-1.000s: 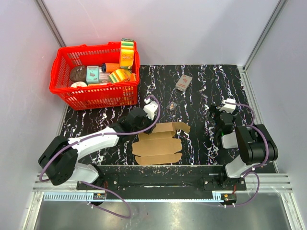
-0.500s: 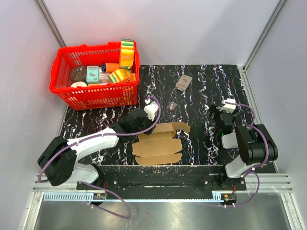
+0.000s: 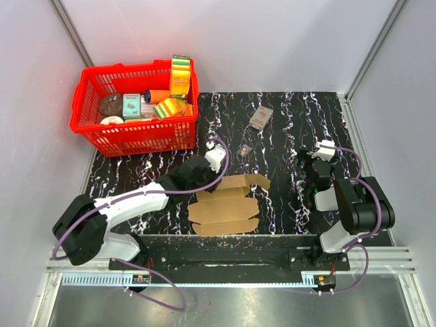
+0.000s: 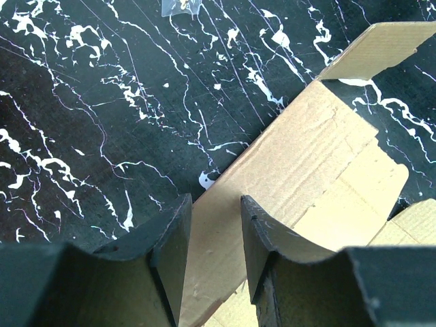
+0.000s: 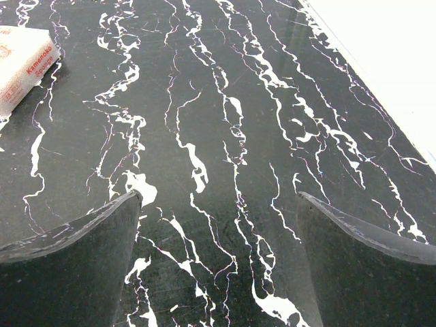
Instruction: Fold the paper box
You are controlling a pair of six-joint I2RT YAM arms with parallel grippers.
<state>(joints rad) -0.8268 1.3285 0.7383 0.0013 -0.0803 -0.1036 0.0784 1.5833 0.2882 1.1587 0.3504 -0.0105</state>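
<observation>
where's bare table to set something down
Bare table between the paper box and the right gripper, and at the far edge right of the small packet. Crowded by the red basket and left gripper.

left arm (image 3: 129, 201) is stretched out long and low, reaching fwd and to the right from its base, w/ the wrist dipped down at the end. left gripper (image 4: 214, 204) points down-ish, jaws only a bit apart, so there's just a narrow gap btw its two dark fingers (image 4: 170, 252). right arm (image 3: 354, 204) is folded up compact close to its base, elbow bent hard, wrist sitting just fwd of it. right gripper (image 5: 218, 204) is angled down and fwd, jaws spread wide, its fingers (image 5: 82, 259) sitting at opposite sides of the wrist cam view.
</observation>
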